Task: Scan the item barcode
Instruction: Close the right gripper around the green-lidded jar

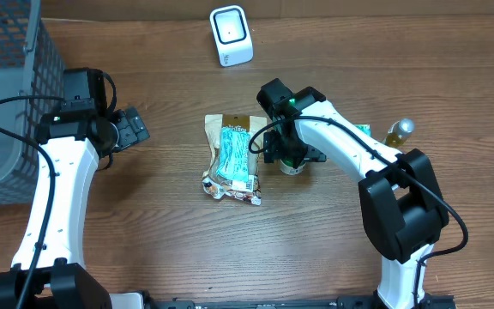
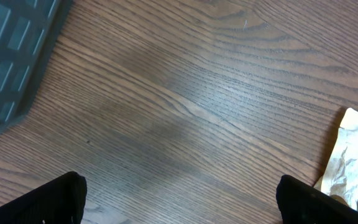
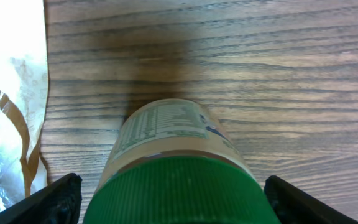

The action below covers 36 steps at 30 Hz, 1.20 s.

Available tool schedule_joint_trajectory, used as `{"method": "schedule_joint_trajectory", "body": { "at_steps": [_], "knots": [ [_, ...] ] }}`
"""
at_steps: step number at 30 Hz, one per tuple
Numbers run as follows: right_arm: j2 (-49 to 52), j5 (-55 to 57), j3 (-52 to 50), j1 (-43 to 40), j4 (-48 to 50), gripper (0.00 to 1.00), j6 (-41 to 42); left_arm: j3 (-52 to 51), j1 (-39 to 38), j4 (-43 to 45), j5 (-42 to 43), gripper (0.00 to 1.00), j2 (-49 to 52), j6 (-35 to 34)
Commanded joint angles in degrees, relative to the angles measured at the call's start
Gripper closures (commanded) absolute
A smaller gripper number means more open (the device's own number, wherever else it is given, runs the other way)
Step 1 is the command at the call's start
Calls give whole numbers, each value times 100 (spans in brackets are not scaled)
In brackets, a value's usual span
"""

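A jar with a green ribbed lid (image 3: 173, 190) and a pale printed label stands on the wooden table. My right gripper (image 3: 169, 199) is lowered over it, one dark finger on each side of the lid with a little gap showing, so it is open. From overhead the jar (image 1: 293, 166) is mostly hidden under that gripper (image 1: 292, 154). A white barcode scanner (image 1: 231, 34) stands at the back of the table. My left gripper (image 1: 131, 129) hovers open over bare wood, its fingers (image 2: 55, 199) far apart with nothing between them.
A crinkled snack bag (image 1: 232, 159) lies just left of the jar, and its edge (image 2: 353, 155) shows in the left wrist view. A grey mesh basket (image 1: 7, 103) fills the far left. A bottle with a silver cap (image 1: 399, 130) stands behind the right arm.
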Motion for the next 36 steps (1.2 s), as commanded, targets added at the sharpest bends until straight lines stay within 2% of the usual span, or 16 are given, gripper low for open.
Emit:
{"method": "schedule_joint_trajectory", "body": {
  "at_steps": [1,13,17,36],
  "knots": [
    [-90,-111,-83,-22,37,10,-186,52,-15,7,-48,0,-66,72],
    [-85,-105,-269,-24,326,11,-188,52,-15,7,-48,0,-66,72],
    [-85,-105,-271,-50,293,16,-186,52,-15,7,-48,0,-63,72],
    [-85,-63,-271,-87,334,19,-186,52,-15,9,-48,0,-63,70]
  ]
}}
